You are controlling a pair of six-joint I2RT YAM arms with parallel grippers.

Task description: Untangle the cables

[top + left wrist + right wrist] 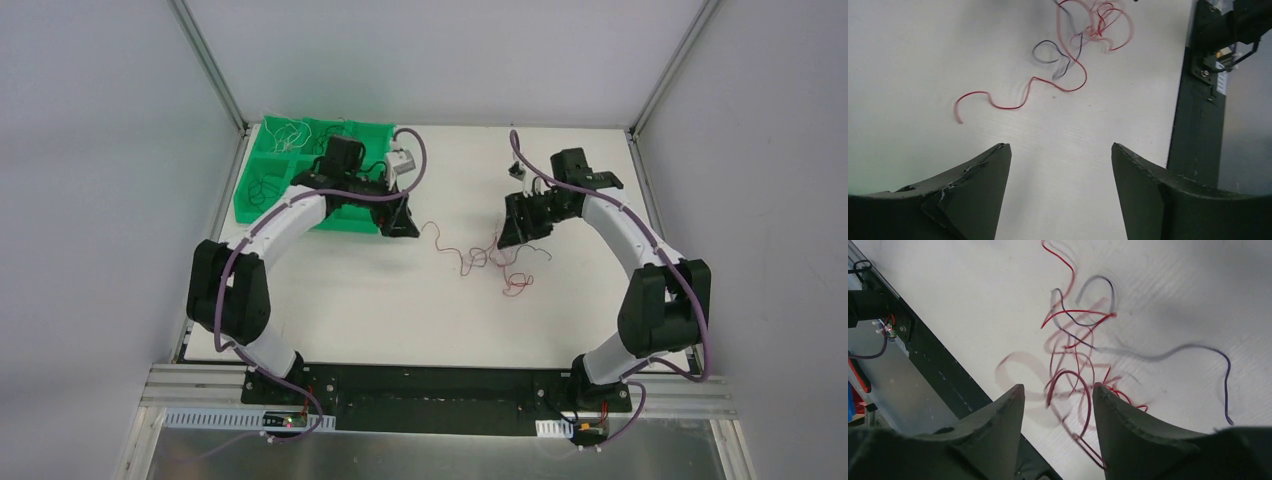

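The cables lay in a loose tangle on the table, about midway between the two arms and slightly right of centre. More thin wires sat in the green bin at the far left.

The left gripper hung just right of the bin with its jaws spread wide and nothing between them. In its wrist view, one red strand trailed out of the knot towards it, its free end lying alone on bare table.

The right gripper hovered over the right side of the tangle. Its jaws were partly open and had hold of nothing, though a red loop lay in the gap between the fingertips. A blue strand ran off to the right, clear of the knot.

The step in hand looked like choosing one wire and drawing it free. To do it well, the right gripper should probably close on a single strand, not on the bunch of red loops under it, since pinching several would drag the whole knot along. The left gripper could take the free red end, where nothing else crosses it. The pull should be slow and low, away from the knot. These wires are very thin, so the fingertips must come right down to the table before they close.
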